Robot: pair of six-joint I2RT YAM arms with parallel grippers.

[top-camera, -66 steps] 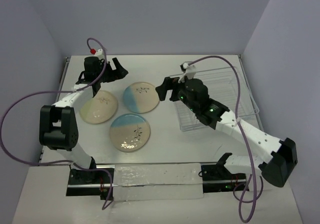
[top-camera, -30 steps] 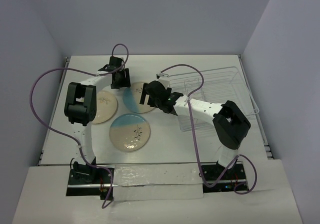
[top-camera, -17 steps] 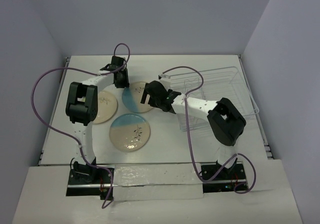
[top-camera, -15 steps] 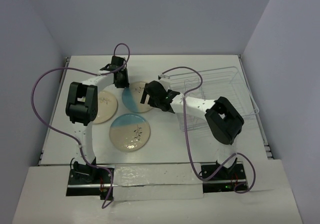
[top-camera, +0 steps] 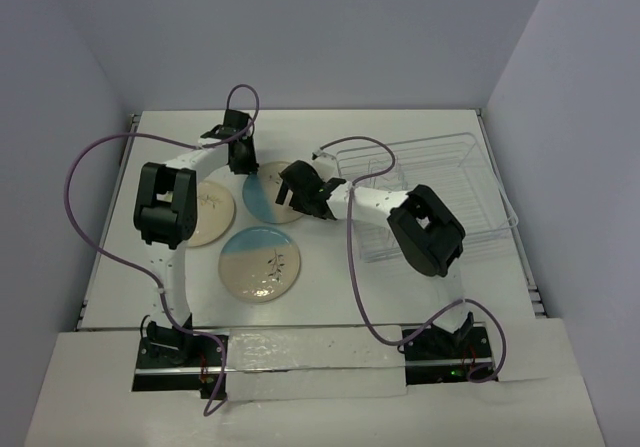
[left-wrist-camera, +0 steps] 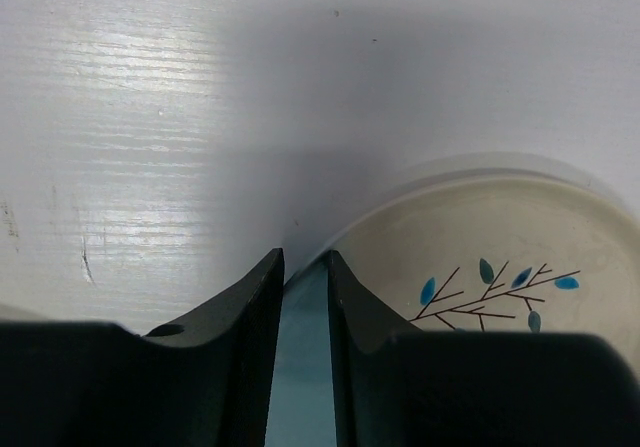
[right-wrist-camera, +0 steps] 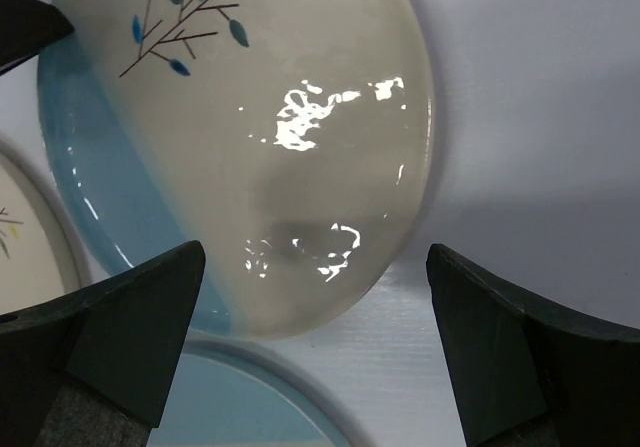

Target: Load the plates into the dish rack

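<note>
Left wrist view shows the left gripper (left-wrist-camera: 305,262) pinching the blue rim of the far plate (left-wrist-camera: 480,247), which lies flat toward the table's (top-camera: 400,127) far edge, beside the dish rack (top-camera: 470,139) along the right edge, while the right gripper (right-wrist-camera: 315,257) gapes above it, so this looks like the pickup, next needing a lift and a tilt upright into the rack

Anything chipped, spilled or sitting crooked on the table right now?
Nothing looks chipped or spilled. One oddity: both arms are at the far blue-and-cream plate, the left gripper pinching its blue rim while the right gripper hangs open above it. The dish rack sits slightly askew.
</note>
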